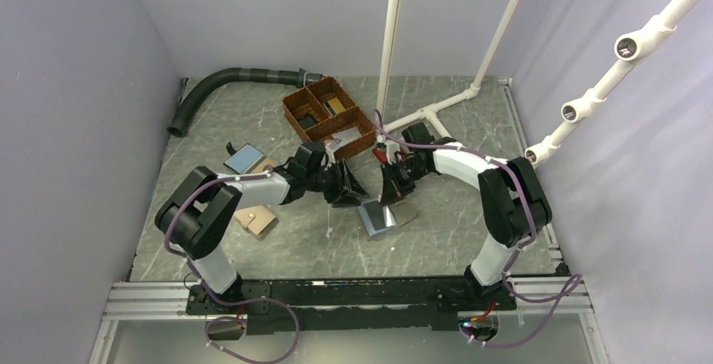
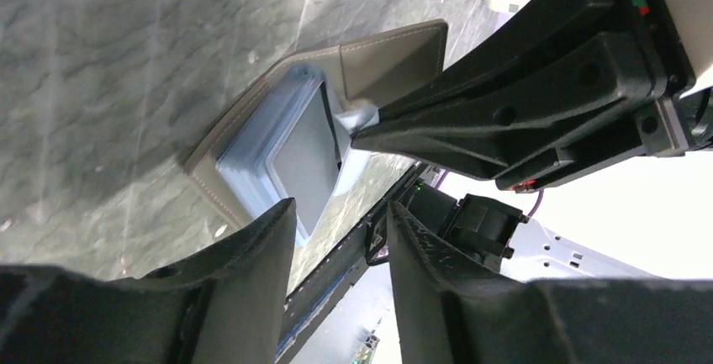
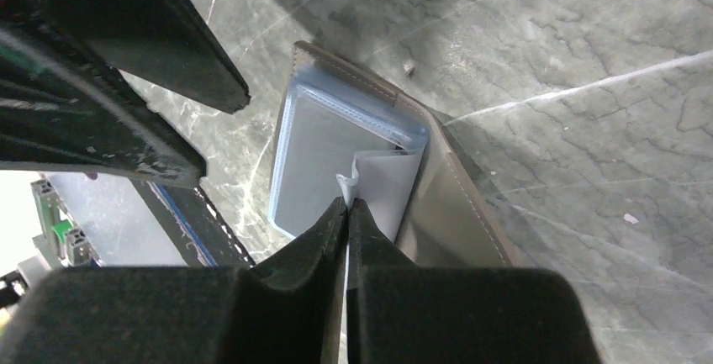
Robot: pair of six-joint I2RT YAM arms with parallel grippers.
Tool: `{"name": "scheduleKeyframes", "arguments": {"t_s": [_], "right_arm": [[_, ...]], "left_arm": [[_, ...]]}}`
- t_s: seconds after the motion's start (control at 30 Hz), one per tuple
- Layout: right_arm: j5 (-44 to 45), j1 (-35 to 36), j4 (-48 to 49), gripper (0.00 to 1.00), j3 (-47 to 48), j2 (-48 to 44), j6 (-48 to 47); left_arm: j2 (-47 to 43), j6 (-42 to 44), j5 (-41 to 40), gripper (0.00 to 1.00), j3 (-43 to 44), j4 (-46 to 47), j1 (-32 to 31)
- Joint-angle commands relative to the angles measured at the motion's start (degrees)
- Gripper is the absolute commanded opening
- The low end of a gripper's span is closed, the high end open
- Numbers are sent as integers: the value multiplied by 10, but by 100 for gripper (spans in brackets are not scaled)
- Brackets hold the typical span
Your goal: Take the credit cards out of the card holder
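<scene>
Over on the left, the left gripper [image 2: 340,208] hung with jaws apart and nothing in them, just beside the open card holder [image 1: 382,217] lying on the table [image 1: 277,246]. A grey credit card [image 3: 315,162] sat in its blue slot, and the right gripper [image 3: 346,203] was pinched tight on the holder's small pale tab [image 3: 374,183].

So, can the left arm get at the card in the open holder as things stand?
Probably yes. The card holder lies open, the right end effector pinches only its pale flap, and the card shows bare in its slot. The left end effector hangs open close by.
</scene>
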Motion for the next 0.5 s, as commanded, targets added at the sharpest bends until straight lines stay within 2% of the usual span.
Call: {"name": "scheduleKeyframes", "arguments": {"t_s": [0.0, 0.1, 0.17, 0.33, 0.47], "right_arm": [[-18, 2, -12, 12, 11, -20, -30], [2, 2, -9, 16, 7, -29, -35], [16, 2, -11, 16, 8, -35, -38], [55, 2, -4, 18, 1, -54, -41], [60, 0, -6, 31, 2, -70, -51]], "left_arm": [[25, -1, 21, 43, 33, 33, -7], [57, -2, 29, 27, 52, 30, -12], [79, -5, 39, 20, 64, 37, -14], [117, 7, 48, 7, 106, 17, -21], [152, 7, 61, 4, 135, 14, -30]]}}
